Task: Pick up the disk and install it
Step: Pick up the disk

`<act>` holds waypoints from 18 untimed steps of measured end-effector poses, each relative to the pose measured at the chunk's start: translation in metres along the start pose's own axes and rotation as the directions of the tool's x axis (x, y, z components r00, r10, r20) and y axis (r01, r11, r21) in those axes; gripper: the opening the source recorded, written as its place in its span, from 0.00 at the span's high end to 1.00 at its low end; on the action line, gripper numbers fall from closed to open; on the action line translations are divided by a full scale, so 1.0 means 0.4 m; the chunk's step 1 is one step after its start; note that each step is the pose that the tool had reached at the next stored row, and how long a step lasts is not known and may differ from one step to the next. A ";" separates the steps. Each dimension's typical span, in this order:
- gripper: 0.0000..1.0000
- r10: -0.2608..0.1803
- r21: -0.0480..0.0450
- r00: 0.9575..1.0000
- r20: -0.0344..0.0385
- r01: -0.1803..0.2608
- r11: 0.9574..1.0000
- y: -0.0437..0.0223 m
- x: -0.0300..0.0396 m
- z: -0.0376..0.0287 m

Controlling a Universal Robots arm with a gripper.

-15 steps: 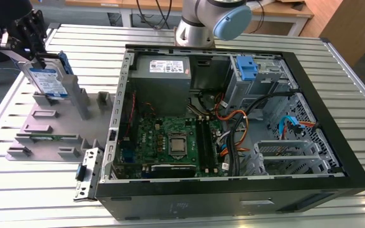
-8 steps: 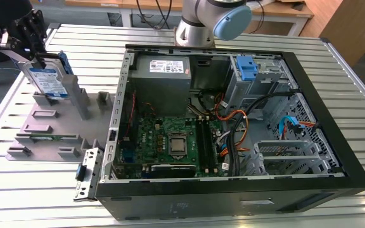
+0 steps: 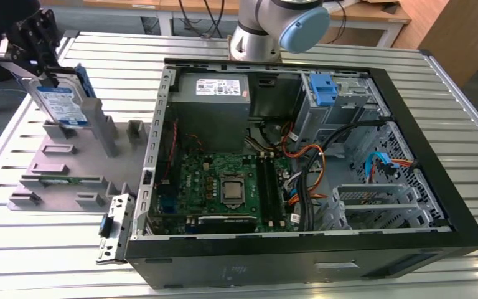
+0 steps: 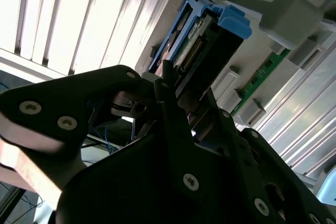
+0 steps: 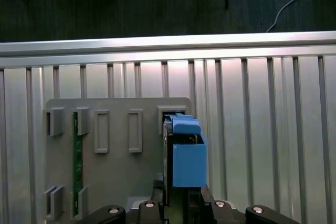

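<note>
While the disk (image 3: 60,104) stands on edge at the grey holder (image 3: 89,167) by the desk's (image 3: 23,261) edge on the exterior view's left, jaws clamped on its top, I judge it dense, rigid, shock-sensitive, best held by its rails.

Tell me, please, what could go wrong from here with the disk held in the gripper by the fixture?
1. The gripper grips the upright disk at its top end only, so the disk might swing or slip.
2. The disk's lower edge is close to the upright posts of the grey fixture. A sideways move could catch one.
3. Loose cables cross the inside of the open case and might snag the disk's blue rails.
</note>
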State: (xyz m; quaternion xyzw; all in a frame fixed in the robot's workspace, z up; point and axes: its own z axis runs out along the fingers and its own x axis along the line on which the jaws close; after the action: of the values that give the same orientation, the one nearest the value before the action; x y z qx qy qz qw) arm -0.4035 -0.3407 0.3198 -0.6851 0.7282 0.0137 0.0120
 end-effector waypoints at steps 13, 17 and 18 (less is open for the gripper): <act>0.65 0.000 0.000 1.000 0.001 0.000 1.000 0.000 -0.002 -0.048; 0.65 0.000 0.000 1.000 0.002 0.000 1.000 0.000 -0.002 -0.049; 0.65 0.000 0.000 1.000 0.002 0.000 1.000 0.000 -0.002 -0.049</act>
State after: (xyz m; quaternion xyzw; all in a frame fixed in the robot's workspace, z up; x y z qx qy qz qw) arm -0.4035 -0.3406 0.3393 -0.6851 0.7282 0.0142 0.0126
